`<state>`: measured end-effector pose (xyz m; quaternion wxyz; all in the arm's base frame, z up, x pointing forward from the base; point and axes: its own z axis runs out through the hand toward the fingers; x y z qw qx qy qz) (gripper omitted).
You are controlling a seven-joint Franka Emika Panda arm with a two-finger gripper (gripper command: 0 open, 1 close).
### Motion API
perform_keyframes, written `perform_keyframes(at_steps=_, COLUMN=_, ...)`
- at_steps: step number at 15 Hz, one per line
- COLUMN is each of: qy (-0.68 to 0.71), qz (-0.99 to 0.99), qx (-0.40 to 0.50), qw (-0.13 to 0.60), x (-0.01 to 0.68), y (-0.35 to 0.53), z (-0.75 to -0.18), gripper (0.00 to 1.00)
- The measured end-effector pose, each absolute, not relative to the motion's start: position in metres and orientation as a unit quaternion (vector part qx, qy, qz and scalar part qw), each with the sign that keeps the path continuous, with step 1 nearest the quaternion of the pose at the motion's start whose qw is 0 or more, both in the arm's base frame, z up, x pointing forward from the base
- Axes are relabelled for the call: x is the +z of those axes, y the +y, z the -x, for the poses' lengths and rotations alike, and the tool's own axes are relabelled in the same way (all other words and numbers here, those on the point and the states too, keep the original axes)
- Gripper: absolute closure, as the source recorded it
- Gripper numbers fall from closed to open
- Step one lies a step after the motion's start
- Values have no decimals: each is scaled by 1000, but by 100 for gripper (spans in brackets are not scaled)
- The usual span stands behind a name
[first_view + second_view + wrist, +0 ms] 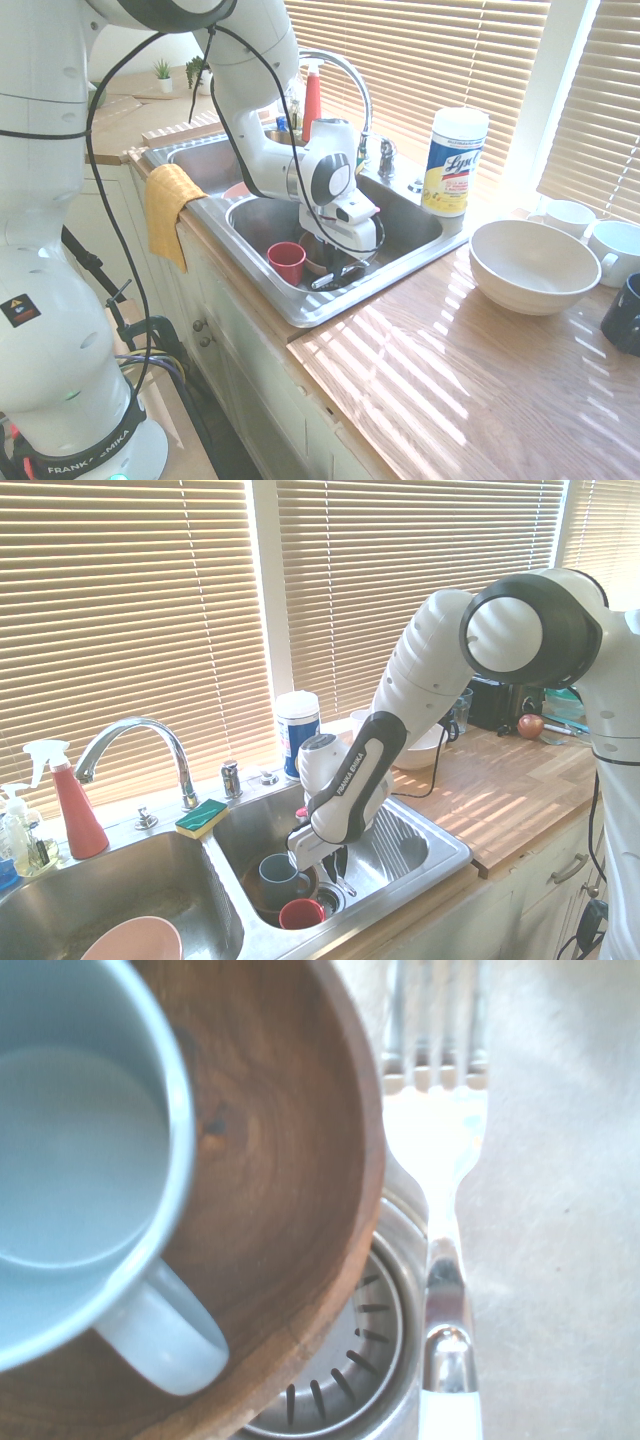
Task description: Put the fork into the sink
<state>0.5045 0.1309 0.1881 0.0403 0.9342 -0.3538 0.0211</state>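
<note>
A kitchen, with double-basin sink (222, 885), chrome faucet (150, 725) and wooden countertop (500, 780).

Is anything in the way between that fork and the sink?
Nothing visible: the fork is already inside the sink basin. The wooden bowl and blue-gray mug sit beside it, not over it.

Shiny metal fork (437, 1140) (wood bowl (270, 1150))

You have the first exterior view high, facing the blinds (420, 60); the second faces them opposite the arm; the wrist view looks down closely. All share the right-hand basin (345, 830), near the centre in the first.
</note>
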Motion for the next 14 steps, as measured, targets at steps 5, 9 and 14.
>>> perform_keyframes(at_steps=5, qy=-361, qz=-931, qx=13, qw=42, x=179, y=130, z=-506, gripper=0)
perform_keyframes(at_steps=9, qy=-363, qz=-931, qx=20, qw=38, x=184, y=133, z=-512, gripper=0)
perform_keyframes(at_steps=14, qy=-363, qz=-931, qx=45, qw=25, x=221, y=138, z=-518, gripper=0)
